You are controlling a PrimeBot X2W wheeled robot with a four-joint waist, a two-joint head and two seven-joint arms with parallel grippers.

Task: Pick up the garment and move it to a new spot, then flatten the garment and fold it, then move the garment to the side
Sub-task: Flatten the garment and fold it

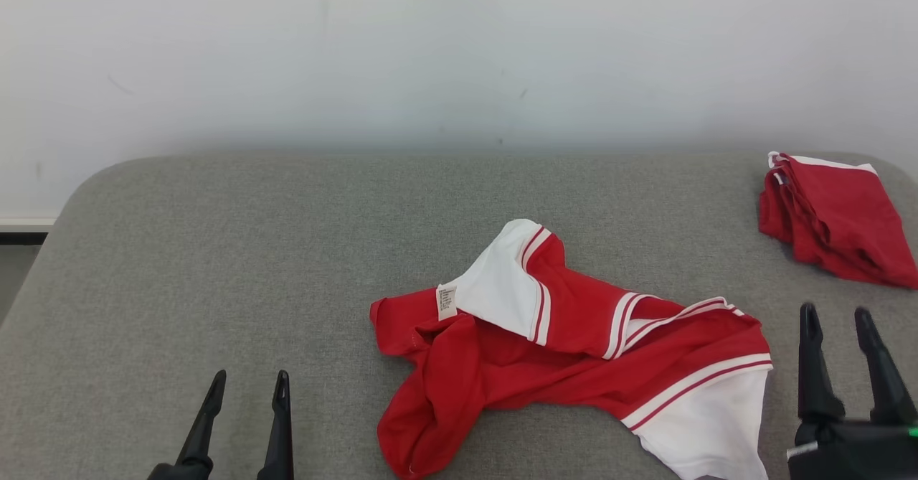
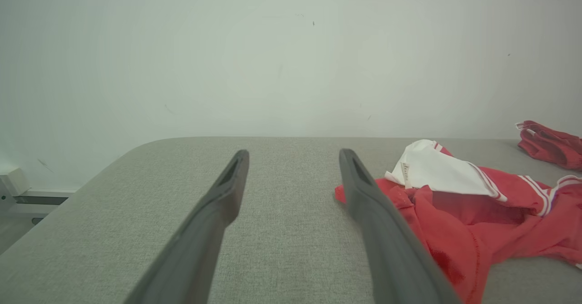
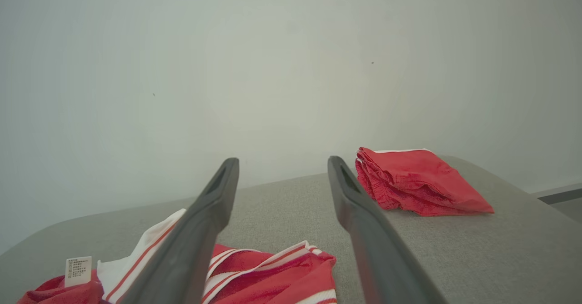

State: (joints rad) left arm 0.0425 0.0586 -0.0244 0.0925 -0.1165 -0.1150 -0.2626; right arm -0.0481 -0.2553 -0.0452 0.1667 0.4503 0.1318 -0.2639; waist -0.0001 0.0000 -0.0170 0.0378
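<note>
A crumpled red and white garment (image 1: 566, 354) with striped trim and a small white label lies on the grey padded table (image 1: 215, 250), right of centre near the front. My left gripper (image 1: 247, 387) stands open at the lower left, well left of the cloth, nothing between its fingers. At the lower right, my right gripper (image 1: 835, 322) is open just past the garment's right end and holds nothing. The left wrist view has the garment (image 2: 459, 199) to the right of the open fingers (image 2: 363, 190). Its striped edge (image 3: 254, 272) lies low between the open fingers (image 3: 213, 199) in the right wrist view.
A second red garment (image 1: 835, 218), folded, sits at the table's far right corner; it is also in the right wrist view (image 3: 416, 181). A pale wall (image 1: 459, 49) rises behind the table. The table's left half is bare grey fabric.
</note>
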